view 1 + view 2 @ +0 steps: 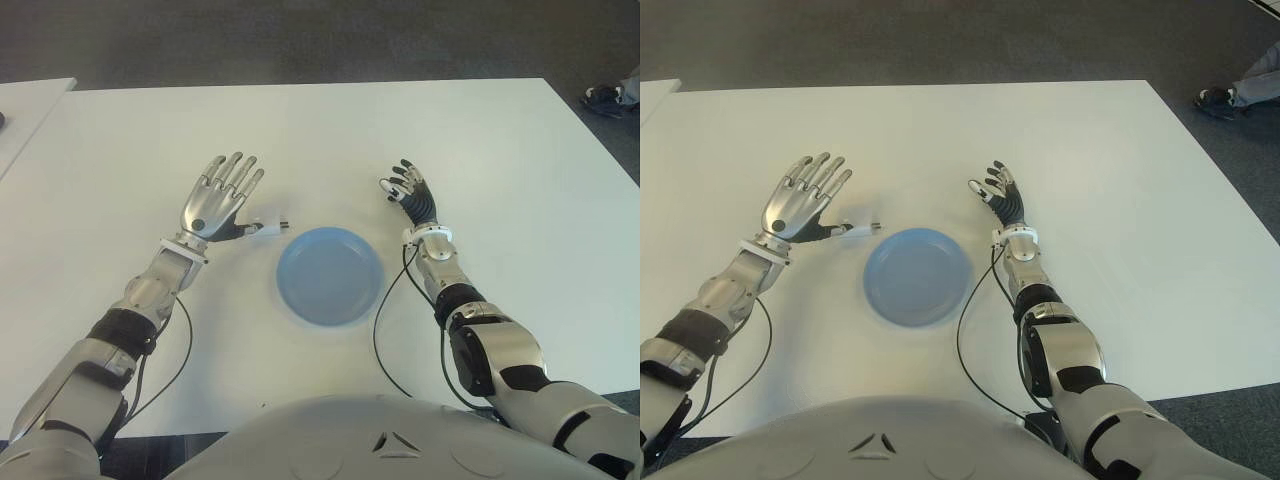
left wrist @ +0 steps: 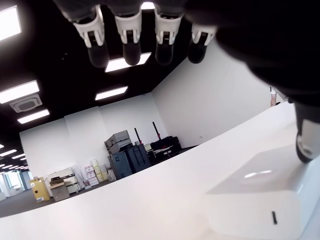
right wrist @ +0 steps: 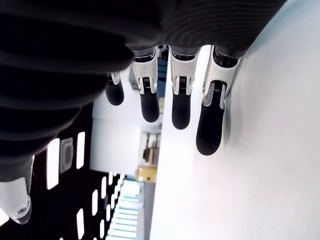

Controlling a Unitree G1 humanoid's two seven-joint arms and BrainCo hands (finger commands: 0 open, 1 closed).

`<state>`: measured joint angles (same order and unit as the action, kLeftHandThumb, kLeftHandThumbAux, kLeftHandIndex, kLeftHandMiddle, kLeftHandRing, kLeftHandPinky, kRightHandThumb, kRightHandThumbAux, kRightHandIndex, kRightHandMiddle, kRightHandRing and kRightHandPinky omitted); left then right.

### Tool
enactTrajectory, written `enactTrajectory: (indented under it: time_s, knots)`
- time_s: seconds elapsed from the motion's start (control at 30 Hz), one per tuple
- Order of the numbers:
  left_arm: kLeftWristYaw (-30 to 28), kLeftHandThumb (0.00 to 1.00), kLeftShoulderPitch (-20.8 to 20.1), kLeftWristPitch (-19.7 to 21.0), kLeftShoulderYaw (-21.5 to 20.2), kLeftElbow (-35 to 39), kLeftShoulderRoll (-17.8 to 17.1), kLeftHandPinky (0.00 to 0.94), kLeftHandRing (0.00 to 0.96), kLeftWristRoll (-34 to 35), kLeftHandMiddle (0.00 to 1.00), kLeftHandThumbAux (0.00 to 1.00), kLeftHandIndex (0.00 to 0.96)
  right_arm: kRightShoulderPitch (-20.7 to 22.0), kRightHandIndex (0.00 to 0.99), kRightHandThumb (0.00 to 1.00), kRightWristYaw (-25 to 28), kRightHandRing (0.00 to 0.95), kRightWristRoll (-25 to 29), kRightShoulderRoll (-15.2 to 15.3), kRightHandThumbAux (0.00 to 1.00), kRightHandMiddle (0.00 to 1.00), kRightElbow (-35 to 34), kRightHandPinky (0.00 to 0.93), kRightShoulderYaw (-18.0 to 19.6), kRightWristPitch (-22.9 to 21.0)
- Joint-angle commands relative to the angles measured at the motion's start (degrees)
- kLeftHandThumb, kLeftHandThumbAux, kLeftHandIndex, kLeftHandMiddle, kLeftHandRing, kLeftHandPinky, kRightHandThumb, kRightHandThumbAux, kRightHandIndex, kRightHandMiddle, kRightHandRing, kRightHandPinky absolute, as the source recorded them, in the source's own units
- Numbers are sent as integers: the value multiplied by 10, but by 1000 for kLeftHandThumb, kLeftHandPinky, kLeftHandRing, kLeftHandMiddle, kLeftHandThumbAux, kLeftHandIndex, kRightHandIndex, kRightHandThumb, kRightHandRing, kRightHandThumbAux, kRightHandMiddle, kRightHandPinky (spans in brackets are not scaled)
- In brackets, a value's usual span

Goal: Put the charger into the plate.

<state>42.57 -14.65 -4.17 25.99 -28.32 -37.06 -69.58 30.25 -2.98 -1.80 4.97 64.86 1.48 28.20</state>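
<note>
Close beside the left hand (image 1: 215,200), on the thumb side: white charger (image 1: 262,227), lying on the white counter (image 1: 320,130), prongs pointing away from the hand toward the blue plate (image 1: 330,274). Fingers of that hand stretched out and spread, palm down, gripping nothing; thumb tip next to the charger body in the left wrist view (image 2: 260,200), contact unclear. Just past the charger from the left hand: plate with nothing in it, flat on the counter, between both hands. On the plate's far side: right hand (image 1: 410,193), fingers extended and loosely open, holding nothing, fingertips near the counter surface. Near that forearm: black cable (image 1: 385,340) looping across the counter.
</note>
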Motion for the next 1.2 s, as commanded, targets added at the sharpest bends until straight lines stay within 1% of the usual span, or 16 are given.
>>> enactTrajectory:
  time_s: [0.03,0.3,0.47,0.7,0.97,1.2]
  knots:
    - [2,75,-14,-5,20,-41,16,0,0,9,0,407,0,-57,0,35,4,182,-5,-13,557,167,41,126,0,-52]
    - [-31,77,-34,-48,34,-106,28,0,0,53,0,388,0,-59,0,50,9,172,-4,-13,558,152,39,125,1,-49]
    - [-62,90,-35,-82,38,-116,23,0,0,82,0,375,0,-60,0,55,11,170,-5,-13,558,148,38,122,1,-47]
    - [-106,103,-32,-115,42,-117,15,0,0,113,0,359,0,-60,0,55,13,172,-5,-13,558,147,39,118,1,-47]
    - [-153,99,-30,-132,45,-115,9,0,0,137,0,335,0,-60,0,52,12,183,-6,-12,549,155,38,119,0,-46]
    - [-165,92,-29,-143,47,-119,7,0,0,147,0,332,0,-59,0,43,14,194,-7,-11,533,163,39,138,-1,-46]
